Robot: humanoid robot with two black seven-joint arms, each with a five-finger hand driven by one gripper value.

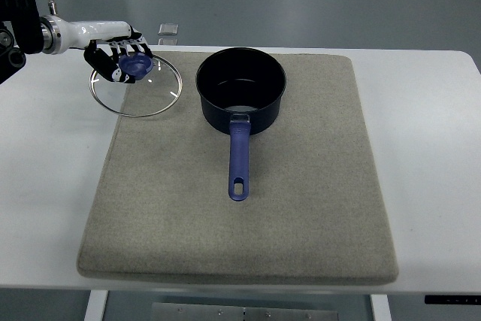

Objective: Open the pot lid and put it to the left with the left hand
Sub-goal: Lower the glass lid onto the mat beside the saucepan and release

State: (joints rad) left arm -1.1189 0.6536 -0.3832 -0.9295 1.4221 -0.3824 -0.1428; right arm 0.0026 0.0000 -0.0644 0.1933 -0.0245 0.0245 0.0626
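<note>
The pot [240,88] stood uncovered mid-frame on the grey mat [301,208]. At upper left the lid [136,85] hung above the mat's edge (not yet placed), the left hand [116,56] curled round its knob [137,65]; setting it down and letting go remained.

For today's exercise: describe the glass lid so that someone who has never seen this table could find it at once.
Start at the large grey mat covering the white table. At its far left corner, left of the dark blue pot, the glass lid hangs from the left hand, above the mat's edge. It is the only see-through thing: a clear disc with a metal rim and a blue knob, where the left hand sits.
</note>
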